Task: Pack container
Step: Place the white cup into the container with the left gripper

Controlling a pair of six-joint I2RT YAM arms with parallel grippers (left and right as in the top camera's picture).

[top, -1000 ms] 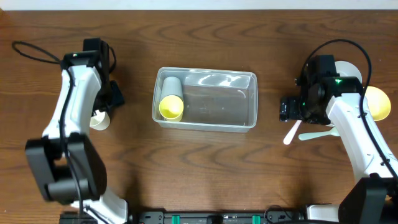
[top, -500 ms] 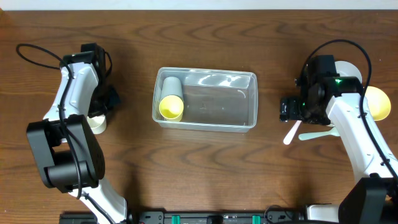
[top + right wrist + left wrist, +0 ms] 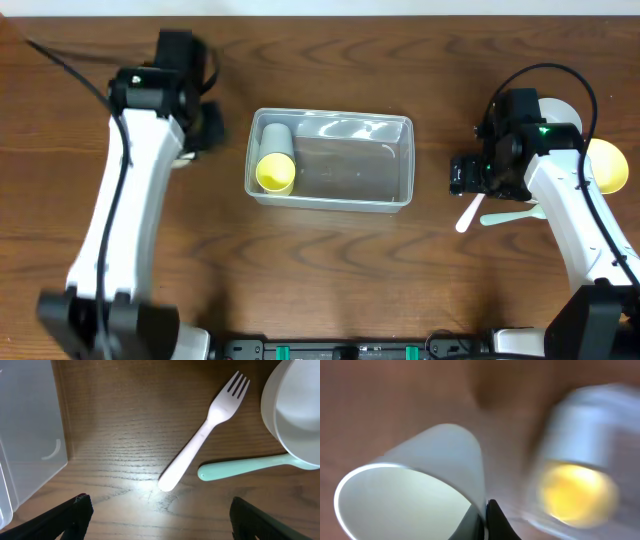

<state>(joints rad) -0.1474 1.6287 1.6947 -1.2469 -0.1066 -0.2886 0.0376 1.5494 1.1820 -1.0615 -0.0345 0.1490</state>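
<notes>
The clear container [image 3: 385, 165] lies at the table's middle, with a grey cup with a yellow inside [image 3: 275, 162] on its side at the left end. My left gripper [image 3: 199, 134] hovers just left of the container, shut on the wall of a white cup [image 3: 420, 477]. In the blurred left wrist view the thin wall is pinched between the jaws, and the grey and yellow cup [image 3: 575, 480] shows to the right. My right gripper [image 3: 162, 515] stands open over bare wood right of the container [image 3: 25, 435], nothing between its fingers.
A white fork [image 3: 202, 435] and a teal spoon [image 3: 240, 467] lie just ahead of the right gripper. A white bowl [image 3: 560, 108] and a yellow bowl [image 3: 607, 165] sit at the far right. Black cables loop behind both arms.
The left gripper shut on the white cup at the table's left, lifted it and carried it back and right towards the container. The right arm has not moved.
</notes>
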